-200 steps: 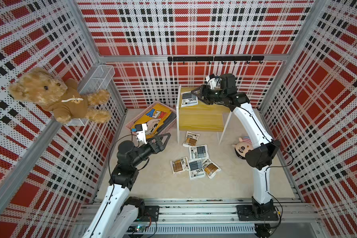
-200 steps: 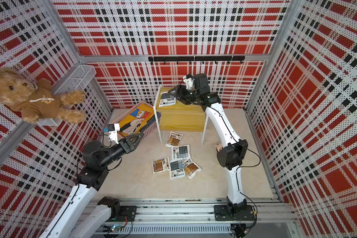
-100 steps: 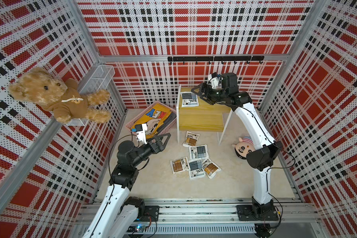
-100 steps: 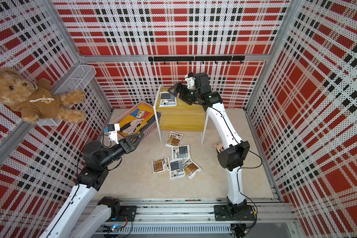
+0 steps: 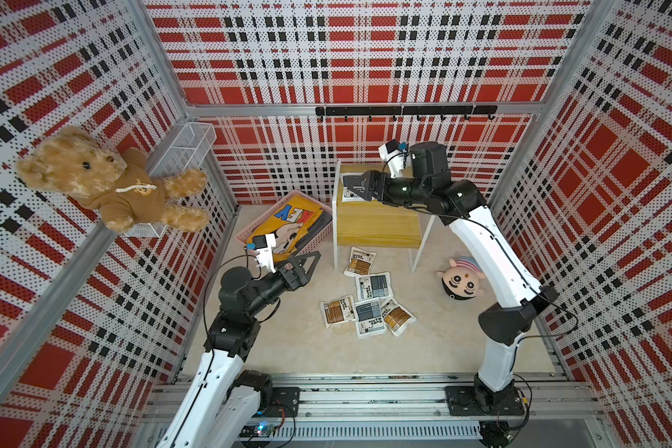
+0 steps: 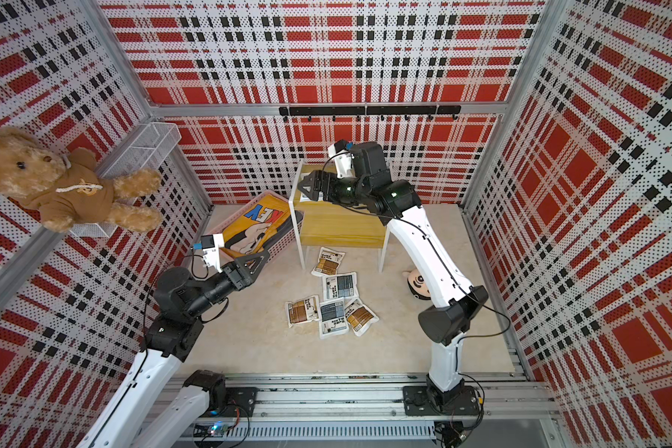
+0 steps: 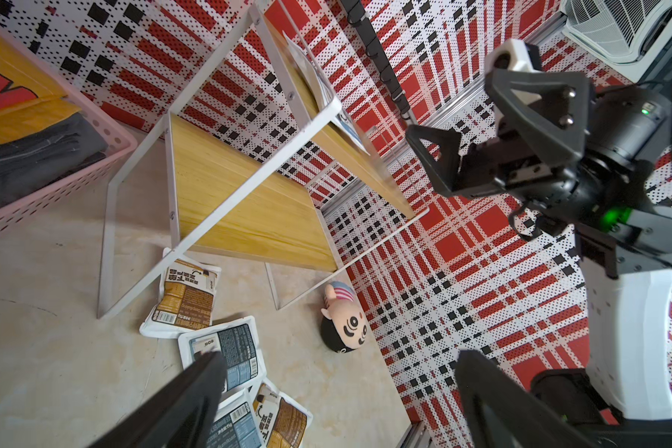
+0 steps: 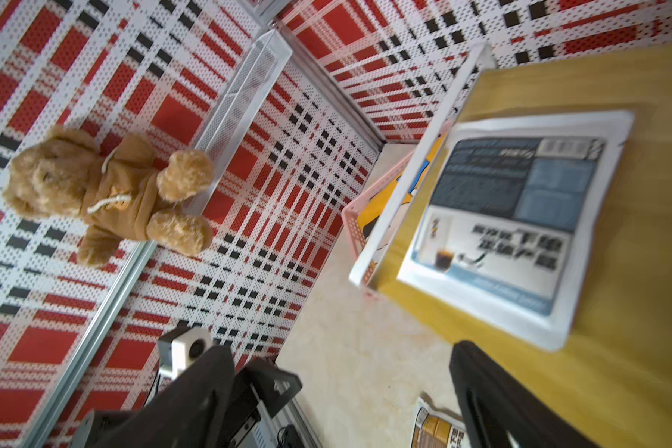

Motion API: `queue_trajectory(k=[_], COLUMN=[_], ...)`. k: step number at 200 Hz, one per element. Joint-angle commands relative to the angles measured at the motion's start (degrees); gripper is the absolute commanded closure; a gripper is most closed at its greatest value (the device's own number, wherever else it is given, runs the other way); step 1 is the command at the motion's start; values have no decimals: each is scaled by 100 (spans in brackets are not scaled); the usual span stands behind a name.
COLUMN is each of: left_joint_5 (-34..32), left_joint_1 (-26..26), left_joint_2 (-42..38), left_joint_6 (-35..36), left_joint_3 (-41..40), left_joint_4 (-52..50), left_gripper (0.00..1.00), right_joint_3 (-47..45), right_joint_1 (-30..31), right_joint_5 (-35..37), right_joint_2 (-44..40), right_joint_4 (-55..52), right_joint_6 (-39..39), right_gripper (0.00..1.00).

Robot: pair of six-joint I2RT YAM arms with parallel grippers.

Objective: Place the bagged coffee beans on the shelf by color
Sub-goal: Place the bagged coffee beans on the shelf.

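The shelf [image 5: 377, 227] stands at the back of the floor. One grey-blue bag of coffee beans [image 8: 513, 217] lies flat on its upper board. My right gripper [image 5: 355, 186] hovers open just above that bag and partly hides it in both top views; nothing is between its fingers [image 8: 482, 388]. Several more bags lie on the floor in front of the shelf, among them a brown one [image 5: 361, 262] and a grey-blue one [image 5: 373, 286]. My left gripper [image 5: 311, 262] is open and empty, left of those bags and above the floor.
A pink basket [image 5: 242, 232] holding a yellow garment [image 5: 288, 221] sits left of the shelf. A doll head [image 5: 462, 281] lies on the floor to the right. A teddy bear [image 5: 105, 182] and a wire basket [image 5: 183, 147] hang on the left wall.
My right gripper's jaws have widened beside the bag on the upper board, and the wrist has turned a little. The left arm has not moved.
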Motion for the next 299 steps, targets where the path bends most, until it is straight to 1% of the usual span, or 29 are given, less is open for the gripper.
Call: queue_trajectory(k=[1, 9, 13, 30, 43, 63, 81, 99, 115, 131, 159, 193, 254, 299], left_joint_5=[-172, -275, -340, -687, -930, -1100, -1294, -1534, -1632, -1591, -1658, -1594, -1553, -1570], left_joint_1=[-220, -264, -475, -774, -936, -1141, -1421, -1767, -2032, -2205, -2464, -2506, -2496, -2476], left_joint_2=[-166, -206, -216, -271, -283, -280, -273, -202, -56, 180, 412, 649, 1155, 1286], left_joint_6=[-18, -1, 11, 96, 126, 18, -88, -157, -262, -372, -431, -563, -489, -405], left_joint_3=[-185, -239, -263, -384, -489, -737, -947, -1103, -1239, -1344, -1427, -1523, -1384, -1291], left_joint_4=[88, 37, -12, -273, -473, -550, -545, -543, -544, -528, -478, -359, -332, -324], left_gripper=[1, 1, 1, 1, 1, 1, 1, 1, 1, 1, 1, 1, 1, 1], right_joint_3=[-1129, -1678, -1944, -2824, -3431, -4404, -5325, -6106, -6656, -7071, -7559, -7825, -7862, -7802], right_joint_1=[225, 286, 310, 409, 503, 678, 772, 806, 808, 810, 807, 801, 746, 676], right_joint_5=[382, 416, 410, 461, 478, 553, 622, 647, 733, 761, 724, 856, 936, 1025], right_joint_2=[-832, -1176, -1335, -1961, -2352, -2863, -3203, -3507, -3697, -3699, -3518, -3225, -2839, -2634], right_joint_4=[-9, 161, 241, 397, 418, 457, 551, 700, 809, 902, 1136, 1235, 1197, 1051], right_joint_6=[-176, -80, -37, 117, 207, 341, 527, 627, 644, 617, 576, 490, 389, 256], right_gripper=[7, 8, 9, 14, 18, 22, 28, 31, 33, 35, 37, 39, 39, 39])
